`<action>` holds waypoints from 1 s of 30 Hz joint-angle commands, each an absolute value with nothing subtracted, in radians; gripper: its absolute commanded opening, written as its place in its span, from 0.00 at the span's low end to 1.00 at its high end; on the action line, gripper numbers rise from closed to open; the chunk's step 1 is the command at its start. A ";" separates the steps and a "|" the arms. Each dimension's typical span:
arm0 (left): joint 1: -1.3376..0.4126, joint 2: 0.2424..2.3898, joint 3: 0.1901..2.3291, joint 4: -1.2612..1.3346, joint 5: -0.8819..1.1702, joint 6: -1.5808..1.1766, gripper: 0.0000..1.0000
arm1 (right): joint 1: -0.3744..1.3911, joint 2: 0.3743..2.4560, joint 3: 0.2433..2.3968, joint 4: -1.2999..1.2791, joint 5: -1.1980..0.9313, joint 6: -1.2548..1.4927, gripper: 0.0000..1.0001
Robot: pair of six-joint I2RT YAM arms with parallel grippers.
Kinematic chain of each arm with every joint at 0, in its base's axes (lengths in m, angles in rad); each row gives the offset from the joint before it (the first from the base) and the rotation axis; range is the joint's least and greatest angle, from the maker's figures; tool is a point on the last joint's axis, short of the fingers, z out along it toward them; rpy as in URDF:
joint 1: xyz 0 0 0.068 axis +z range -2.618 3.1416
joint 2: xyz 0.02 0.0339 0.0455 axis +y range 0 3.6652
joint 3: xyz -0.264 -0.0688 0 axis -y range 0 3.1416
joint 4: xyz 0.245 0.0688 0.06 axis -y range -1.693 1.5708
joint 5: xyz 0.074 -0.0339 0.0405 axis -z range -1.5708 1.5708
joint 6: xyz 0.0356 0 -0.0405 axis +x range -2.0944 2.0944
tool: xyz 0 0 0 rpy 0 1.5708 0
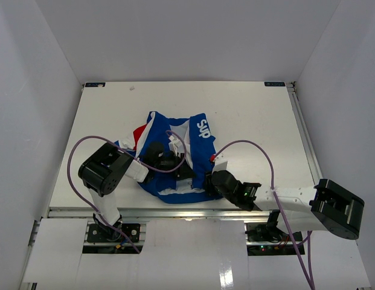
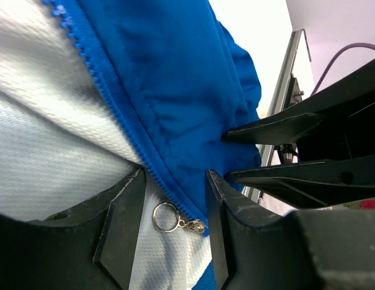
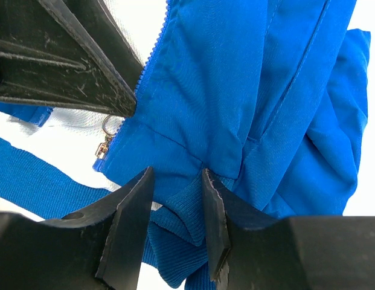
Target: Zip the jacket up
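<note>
The blue jacket (image 1: 156, 124) lies open on the table with white "Sup" lettering (image 1: 202, 128) and its white lining (image 2: 48, 139) showing. My left gripper (image 2: 174, 175) stands open astride the blue zipper edge. The metal slider (image 2: 198, 226) with its ring pull (image 2: 164, 216) lies between the fingers, touched by neither. My right gripper (image 3: 177, 172) holds the bunched ribbed hem (image 3: 187, 217) at the jacket's near edge. From the right wrist the slider (image 3: 102, 148) shows just under a left finger (image 3: 72, 60). Seen from above, both grippers (image 1: 178, 168) (image 1: 204, 176) meet at the hem.
The white table (image 1: 253, 121) ends in a metal rail (image 1: 175, 211) just in front of the hem. Purple cables (image 1: 259, 151) loop over both arms. White walls stand on three sides. The right fingers (image 2: 278, 127) sit close beside the left gripper.
</note>
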State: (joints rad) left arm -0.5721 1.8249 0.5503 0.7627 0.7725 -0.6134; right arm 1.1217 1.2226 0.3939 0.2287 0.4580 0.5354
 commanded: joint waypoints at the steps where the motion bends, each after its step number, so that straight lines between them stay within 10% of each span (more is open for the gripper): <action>1: -0.589 1.834 0.564 0.815 0.809 -0.623 0.54 | 1.126 1.206 0.373 0.242 0.472 0.531 0.44; 9: -0.604 1.805 0.558 0.818 0.811 -0.630 0.45 | 1.127 1.213 0.373 0.245 0.472 0.530 0.44; 21: -0.607 1.698 0.535 0.780 0.813 -0.619 0.00 | 1.127 1.190 0.373 0.249 0.463 0.508 0.47; 24: -0.607 1.697 0.538 0.775 0.815 -0.618 0.00 | 1.127 1.192 0.374 0.253 0.460 0.503 0.48; 30: -0.607 1.739 0.538 0.824 0.842 -0.641 0.36 | 1.127 1.200 0.378 0.259 0.455 0.500 0.48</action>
State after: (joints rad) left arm -0.6027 1.7431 0.5449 0.7713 0.7976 -0.6338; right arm 1.1217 1.2053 0.3824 0.2417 0.4463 0.5131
